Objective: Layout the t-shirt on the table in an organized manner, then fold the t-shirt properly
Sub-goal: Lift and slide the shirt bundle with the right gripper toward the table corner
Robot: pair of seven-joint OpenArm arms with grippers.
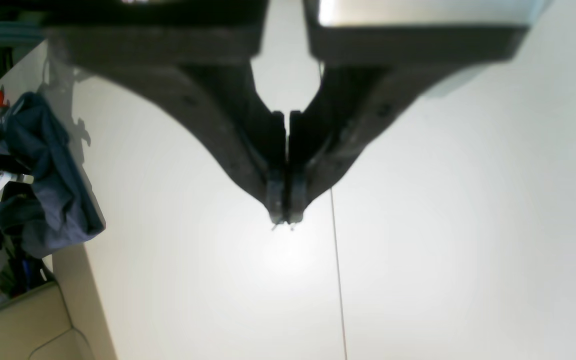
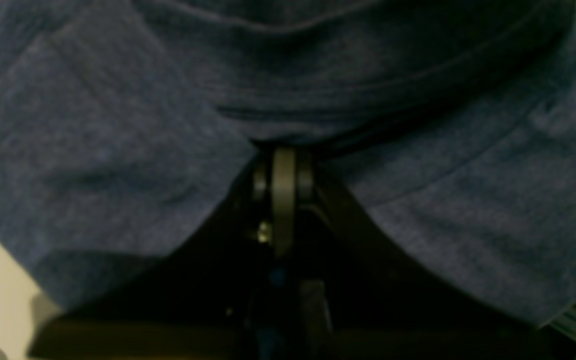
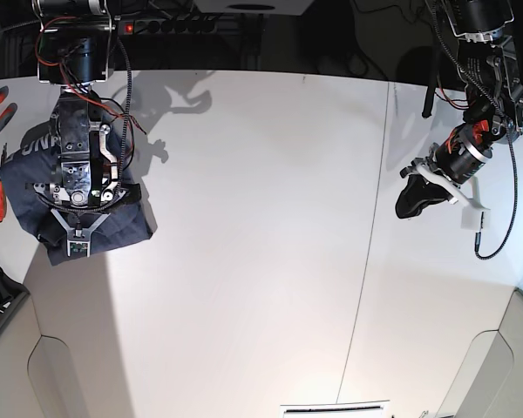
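— Navy t-shirt (image 2: 118,125) fabric bunches around the right gripper (image 2: 284,165), clamped in its jaws at the table's (image 3: 261,218) edge.
— And the left gripper (image 1: 283,220)?
— Closed, empty, above bare tabletop, well apart.

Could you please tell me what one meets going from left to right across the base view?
The t-shirt bunched under the right claw → bare white table → the table's thin dark seam → the left claw.

base overhead, wrist views close behind claws
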